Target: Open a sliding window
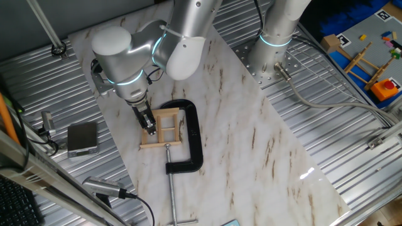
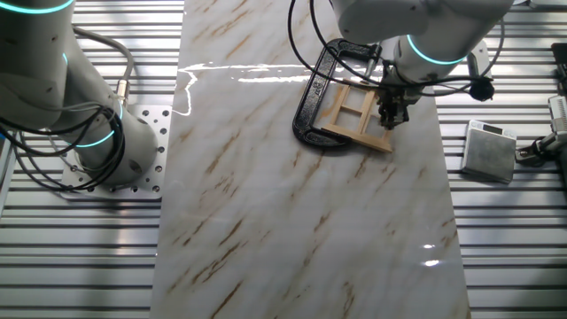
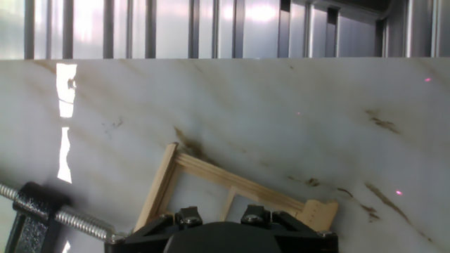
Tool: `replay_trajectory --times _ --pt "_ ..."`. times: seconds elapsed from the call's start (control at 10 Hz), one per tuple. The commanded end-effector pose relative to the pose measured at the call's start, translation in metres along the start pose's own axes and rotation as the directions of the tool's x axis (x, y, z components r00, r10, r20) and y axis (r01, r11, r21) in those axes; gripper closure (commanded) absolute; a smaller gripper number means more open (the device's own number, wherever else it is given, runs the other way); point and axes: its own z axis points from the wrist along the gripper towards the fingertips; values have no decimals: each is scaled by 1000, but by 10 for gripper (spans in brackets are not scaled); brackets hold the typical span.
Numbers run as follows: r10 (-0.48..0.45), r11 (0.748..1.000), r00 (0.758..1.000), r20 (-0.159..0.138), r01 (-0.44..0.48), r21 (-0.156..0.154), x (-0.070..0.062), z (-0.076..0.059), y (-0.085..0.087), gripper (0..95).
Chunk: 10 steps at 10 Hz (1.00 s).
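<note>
Your hand [image 1: 148, 123] sits low on the window [image 1: 164, 129], clamped [image 1: 188, 135] flat on the desk [image 1: 251, 150], fingers' spread and grip hidden, so push off-line and you could jam the sash or skid off.

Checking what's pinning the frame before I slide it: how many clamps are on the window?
1. A single black C-clamp grips the sliding window on the side away from the hand, its screw handle lying on the marble. The arm may hide another.
</note>
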Motion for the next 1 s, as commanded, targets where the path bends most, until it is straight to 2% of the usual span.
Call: replay_trajectory --times 0.1,0.5,1.0 --pt "61 998 998 13 -61 0 0 1 1 570" --pt "109 994 994 13 -109 0 -3 5 5 570" --pt "99 995 995 10 -99 -1 -4 7 8 570"
